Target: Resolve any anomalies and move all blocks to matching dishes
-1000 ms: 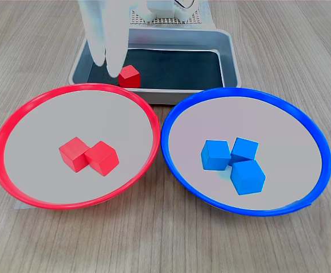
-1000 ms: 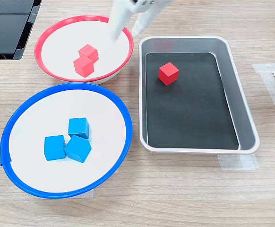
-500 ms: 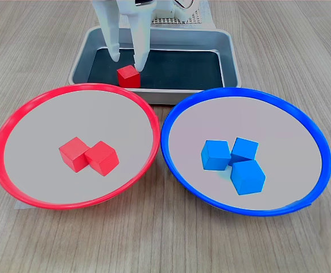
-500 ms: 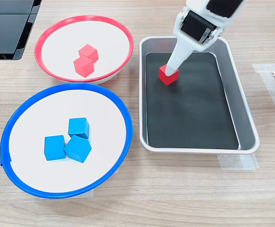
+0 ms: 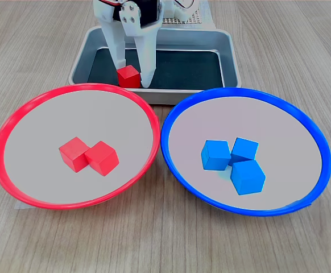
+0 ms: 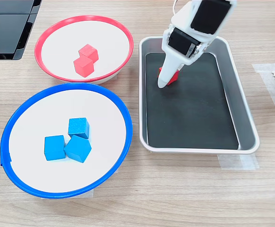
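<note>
Your gripper [image 5: 133, 75] stands spread open in the tray [image 5: 228, 54], fingers either side of the red block [image 5: 128, 76], not closed; other blocks sit in matching dishes.

One block [image 5: 129, 76] lies in the tray [image 5: 228, 68] behind both dishes [image 5: 17, 114].

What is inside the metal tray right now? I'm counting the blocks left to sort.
One red block sits on the tray's black floor, with the gripper lowered around it, a finger on each side. In the second exterior view a finger covers most of the block. No other block shows there.
</note>
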